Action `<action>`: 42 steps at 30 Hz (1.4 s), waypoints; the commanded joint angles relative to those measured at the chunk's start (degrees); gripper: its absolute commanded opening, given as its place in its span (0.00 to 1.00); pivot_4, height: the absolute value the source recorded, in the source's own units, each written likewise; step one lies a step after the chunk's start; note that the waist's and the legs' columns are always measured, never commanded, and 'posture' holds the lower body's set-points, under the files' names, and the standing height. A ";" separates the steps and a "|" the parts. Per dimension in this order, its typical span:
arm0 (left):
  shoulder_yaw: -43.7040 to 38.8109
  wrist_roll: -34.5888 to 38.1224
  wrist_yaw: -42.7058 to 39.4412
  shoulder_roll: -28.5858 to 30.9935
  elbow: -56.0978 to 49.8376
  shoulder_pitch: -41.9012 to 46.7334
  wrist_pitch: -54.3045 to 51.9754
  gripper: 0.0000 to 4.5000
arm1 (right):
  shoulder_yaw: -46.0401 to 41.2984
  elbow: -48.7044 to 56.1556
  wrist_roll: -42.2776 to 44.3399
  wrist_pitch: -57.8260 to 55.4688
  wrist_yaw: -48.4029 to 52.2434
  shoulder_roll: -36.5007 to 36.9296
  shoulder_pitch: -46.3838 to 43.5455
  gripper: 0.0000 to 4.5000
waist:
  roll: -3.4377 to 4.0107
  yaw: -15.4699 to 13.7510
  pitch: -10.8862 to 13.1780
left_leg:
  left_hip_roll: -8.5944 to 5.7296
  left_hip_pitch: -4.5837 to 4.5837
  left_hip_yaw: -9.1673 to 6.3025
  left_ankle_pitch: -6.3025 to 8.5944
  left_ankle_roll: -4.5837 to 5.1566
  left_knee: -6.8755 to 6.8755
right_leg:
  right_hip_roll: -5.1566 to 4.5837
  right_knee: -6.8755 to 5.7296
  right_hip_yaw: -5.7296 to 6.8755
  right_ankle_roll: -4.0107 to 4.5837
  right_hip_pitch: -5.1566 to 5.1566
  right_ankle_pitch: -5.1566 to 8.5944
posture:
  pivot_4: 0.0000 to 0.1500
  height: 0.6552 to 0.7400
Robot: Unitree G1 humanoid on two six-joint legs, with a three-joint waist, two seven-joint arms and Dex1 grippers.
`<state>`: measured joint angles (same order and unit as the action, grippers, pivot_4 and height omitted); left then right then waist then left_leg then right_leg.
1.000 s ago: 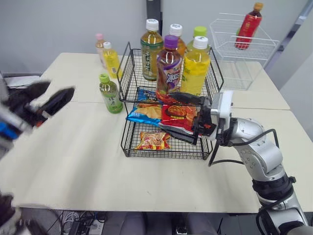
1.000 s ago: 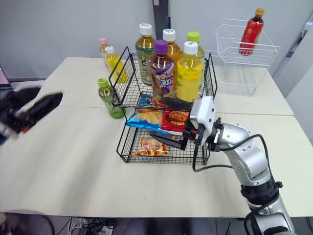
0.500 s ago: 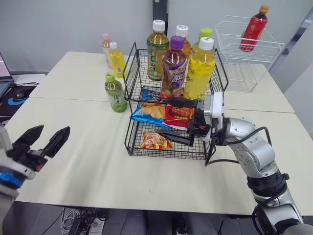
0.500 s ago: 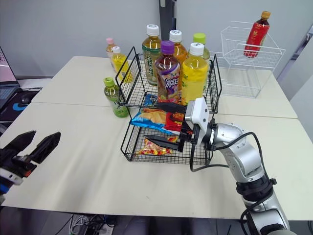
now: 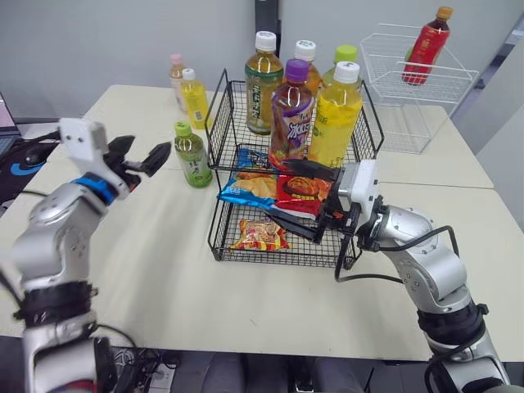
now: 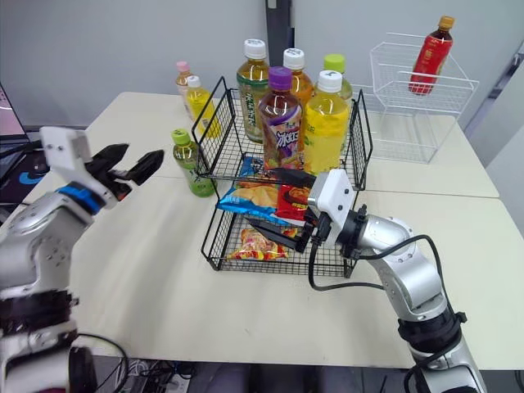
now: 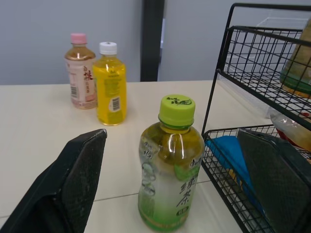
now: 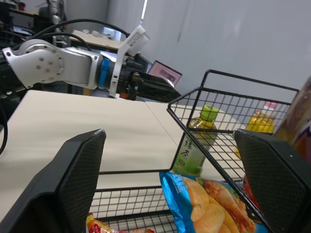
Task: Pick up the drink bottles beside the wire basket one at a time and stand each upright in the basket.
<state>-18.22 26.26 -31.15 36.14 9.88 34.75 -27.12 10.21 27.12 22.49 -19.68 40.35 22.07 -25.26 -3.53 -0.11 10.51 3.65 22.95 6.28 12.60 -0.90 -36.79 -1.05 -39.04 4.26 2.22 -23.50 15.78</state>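
Fingers spread and empty, my left gripper [image 5: 150, 148] pointed at the green tea bottle [image 7: 169, 165], upright on the table [image 5: 155, 270] just ahead of it, beside the wire basket [image 5: 219, 123]. Clear plastic, pale yellow-green liquid, lime cap, green label. My right gripper [image 5: 282, 193] gaped open at the basket's lower tier.

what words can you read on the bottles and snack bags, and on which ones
"绿茶", as best it reads: label of the green-capped bottle.
Its cap: dark script, illegible.
Purple-capped bottle: "冰", as best it reads, in large white script.
Pink-capped bottle: "桃".
Snack bags: print too small or blurred.
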 commanded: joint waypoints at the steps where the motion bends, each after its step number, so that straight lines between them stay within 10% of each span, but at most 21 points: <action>1: 3.53 -4.53 -1.15 -0.99 9.34 7.09 6.32 0.99 | -1.76 4.61 -0.20 -0.88 -2.09 0.78 0.90 1.00 | 0.00 0.21 0.00 | 0.00 0.01 -0.01 0.00 0.00 0.00 | 0.00 0.00 0.02 0.00 0.00 0.00 | 1.00 1.00; 10: 9.76 -13.30 -2.56 -2.90 32.39 22.11 16.25 0.99 | -2.13 7.31 -0.95 -2.05 -4.28 1.69 2.83 1.00 | 0.00 0.30 0.00 | 0.00 0.02 0.01 -0.01 -0.01 -0.01 | 0.01 -0.02 0.02 -0.01 -0.04 0.00 | 1.00 1.00; 21: 10.06 -16.59 -3.39 -1.76 41.47 25.37 18.63 0.30 | -2.25 7.65 -0.85 -1.71 -4.67 2.34 3.33 1.00 | -0.01 0.43 0.00 | 0.00 0.01 0.04 -0.01 -0.02 -0.02 | 0.01 -0.03 0.00 -0.01 -0.05 0.01 | 1.00 1.00; 42: 1.84 -1.98 -13.64 13.08 9.48 29.19 -4.82 0.30 | -5.35 3.21 0.76 8.41 -3.13 -2.77 -1.51 1.00 | -0.09 0.88 0.05 | -0.04 0.67 -0.04 -0.16 -0.26 -0.17 | 0.00 -0.06 0.04 0.03 -0.60 -0.06 | 1.00 1.00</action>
<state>-14.56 20.88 -43.62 47.45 24.87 58.99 -29.60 5.81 29.20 21.77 -12.95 36.63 19.53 -25.76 -3.62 0.77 10.56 3.61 23.66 6.21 12.44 -1.16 -36.98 -1.05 -39.09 4.33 2.24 -24.11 15.72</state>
